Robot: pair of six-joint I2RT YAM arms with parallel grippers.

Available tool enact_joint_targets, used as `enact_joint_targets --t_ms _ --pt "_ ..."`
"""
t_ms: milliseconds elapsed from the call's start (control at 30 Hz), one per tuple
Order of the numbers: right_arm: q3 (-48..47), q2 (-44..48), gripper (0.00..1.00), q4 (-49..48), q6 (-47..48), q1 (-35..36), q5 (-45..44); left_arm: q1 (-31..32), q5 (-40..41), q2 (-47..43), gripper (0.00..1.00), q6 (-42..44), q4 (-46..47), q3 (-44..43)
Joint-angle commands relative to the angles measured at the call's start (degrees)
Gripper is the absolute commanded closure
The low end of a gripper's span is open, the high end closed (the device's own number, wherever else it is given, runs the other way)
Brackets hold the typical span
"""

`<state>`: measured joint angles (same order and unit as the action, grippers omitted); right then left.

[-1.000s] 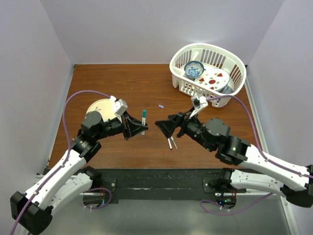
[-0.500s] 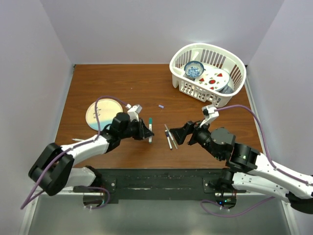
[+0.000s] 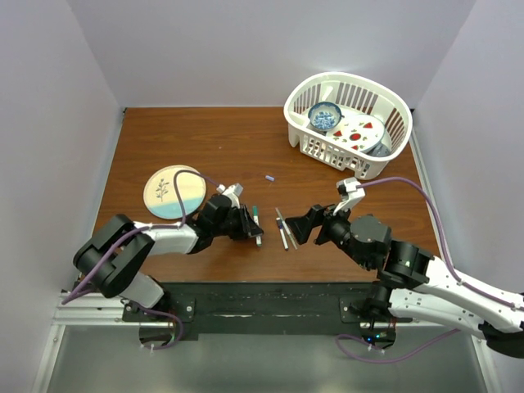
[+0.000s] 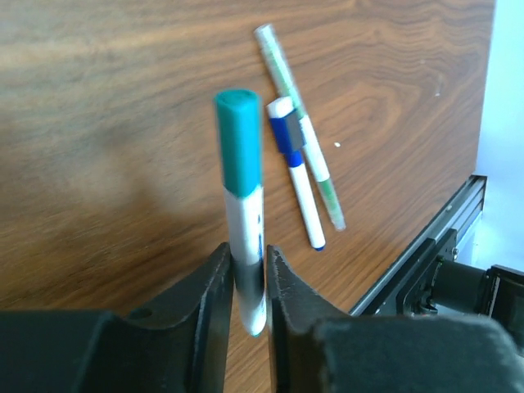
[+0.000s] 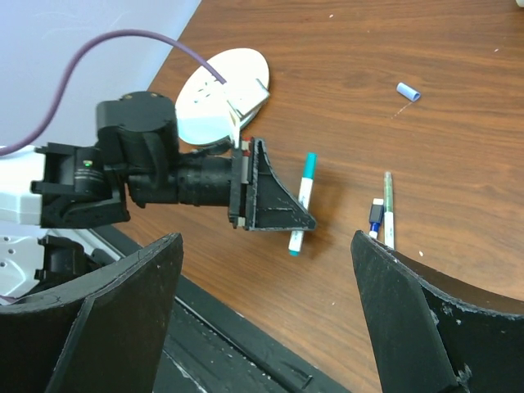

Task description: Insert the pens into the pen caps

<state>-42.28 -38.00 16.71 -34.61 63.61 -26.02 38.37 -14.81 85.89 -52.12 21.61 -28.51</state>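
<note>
Pinching the white barrel of the teal-capped pen [image 4: 245, 201], the left tool [image 4: 250, 260] sits low over the wooden surface [image 3: 213, 139], jaws narrowed around it. A blue-capped pen [image 4: 296, 184] and a green pen [image 4: 300, 135] lie just beside. The right tool [image 3: 293, 226] gapes wide near them, empty.

White arm links [image 3: 467, 288], black joints [image 3: 370, 235], black wedge-shaped gripper [image 3: 253, 228], purple cables [image 3: 409, 185]
</note>
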Motion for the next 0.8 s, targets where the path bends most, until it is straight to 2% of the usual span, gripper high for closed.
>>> enact_joint_targets --t_ms 0,133,167,233,300,400,433,533,633,767 --pt "-0.2 1.5 0.12 -0.3 -0.9 -0.1 -1.4 0.6 1.4 1.5 0.72 -2.2 1.3 -2.3" --pt "-0.4 2.3 0.12 0.7 -1.2 0.0 -1.7 0.7 3.6 1.0 0.61 -4.4 -2.3 -2.6" --pt "-0.5 2.6 0.13 1.1 -1.2 -0.1 -1.6 0.7 4.0 0.7 0.5 -4.7 -3.1 -2.7" --pt "-0.1 3.2 0.13 1.3 -1.4 0.0 -1.8 0.7 5.9 -0.9 0.45 -4.7 -6.7 -3.7" --pt "0.3 3.5 0.13 1.1 -1.5 0.0 -1.9 0.7 9.6 -2.4 0.44 -5.6 -11.6 -6.0" --pt "0.5 3.6 0.13 1.5 -1.5 -0.1 -1.8 0.6 22.8 -5.5 0.43 -10.3 -27.3 -11.5" --pt "0.4 3.5 0.13 1.6 -1.4 -0.1 -1.5 0.2 29.9 -6.4 0.43 -11.2 -35.8 -13.1" --pt "0.4 3.1 0.12 2.1 -1.3 -0.1 -0.4 -2.5 40.3 -7.3 0.43 -15.6 -50.6 -18.8" --pt "0.7 2.8 0.13 2.5 -1.2 -0.1 0.4 -8.3 44.5 -9.1 0.43 -19.0 -59.2 -20.5" --pt "1.5 3.2 0.12 2.3 -1.5 0.0 0.9 -14.5 51.2 -13.6 0.45 -24.4 -65.1 -18.9"
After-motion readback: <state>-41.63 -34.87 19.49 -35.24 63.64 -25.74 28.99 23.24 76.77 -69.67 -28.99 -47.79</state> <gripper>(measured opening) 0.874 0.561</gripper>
